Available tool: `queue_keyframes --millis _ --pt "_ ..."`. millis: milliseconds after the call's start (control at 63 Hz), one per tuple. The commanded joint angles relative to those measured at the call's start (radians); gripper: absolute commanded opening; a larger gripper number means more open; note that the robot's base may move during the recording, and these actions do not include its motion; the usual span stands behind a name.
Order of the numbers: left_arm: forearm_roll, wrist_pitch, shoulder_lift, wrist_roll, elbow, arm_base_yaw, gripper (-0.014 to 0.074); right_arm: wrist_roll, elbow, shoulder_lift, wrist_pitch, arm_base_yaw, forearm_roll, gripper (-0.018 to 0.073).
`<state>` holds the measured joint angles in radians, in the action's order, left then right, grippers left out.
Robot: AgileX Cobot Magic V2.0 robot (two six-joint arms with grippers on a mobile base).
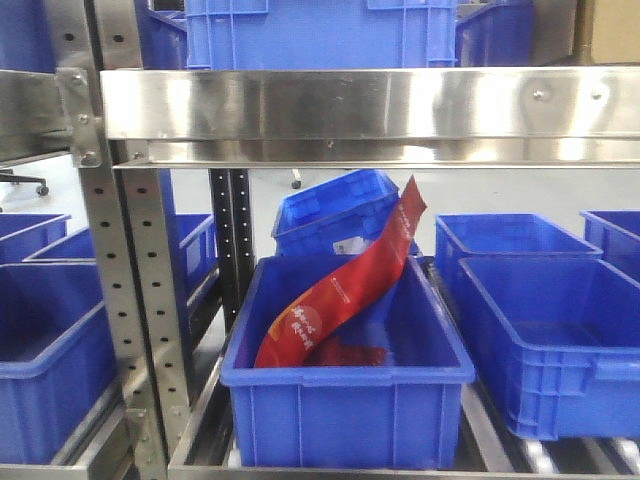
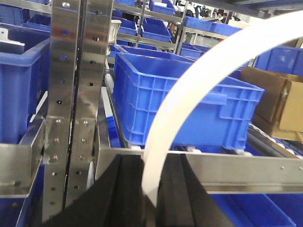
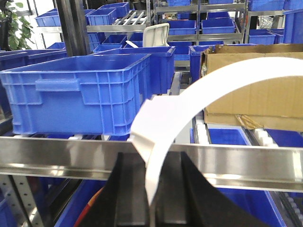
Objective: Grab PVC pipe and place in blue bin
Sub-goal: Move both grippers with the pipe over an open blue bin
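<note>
In the left wrist view my left gripper [image 2: 151,189] is shut on no pipe; the slim white curve is its own hose, which arcs up and to the right. In the right wrist view my right gripper [image 3: 151,189] is shut on no pipe either; its own white curved hose also arcs up to the right. Both sit in front of steel shelf rails. A blue bin [image 1: 345,375] stands centre on the shelf in the front view. No gripper and no pipe shows in that view.
A red packet [image 1: 350,280] leans in the centre bin. More blue bins [image 1: 560,320] stand to its sides and behind. A steel shelf beam [image 1: 360,105] crosses above, with a perforated upright [image 1: 125,300] at the left. A cardboard box [image 3: 255,85] sits behind the right rail [image 3: 57,153].
</note>
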<state>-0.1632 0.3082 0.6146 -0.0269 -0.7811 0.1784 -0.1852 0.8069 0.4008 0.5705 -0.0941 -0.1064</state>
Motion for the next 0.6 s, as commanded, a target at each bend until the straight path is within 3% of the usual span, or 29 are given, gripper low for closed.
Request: queue_keyframes --millis 0,587 --pt "-0.008 -0.019 -0.004 0.000 0.000 0.006 -0.0111 0.003 -0.001 -0.004 -0.033 0.001 -0.011 -0.0167" --pt "-0.008 -0.019 -0.004 0.000 0.000 0.006 -0.0111 0.003 -0.001 -0.004 -0.033 0.001 -0.011 -0.0167"
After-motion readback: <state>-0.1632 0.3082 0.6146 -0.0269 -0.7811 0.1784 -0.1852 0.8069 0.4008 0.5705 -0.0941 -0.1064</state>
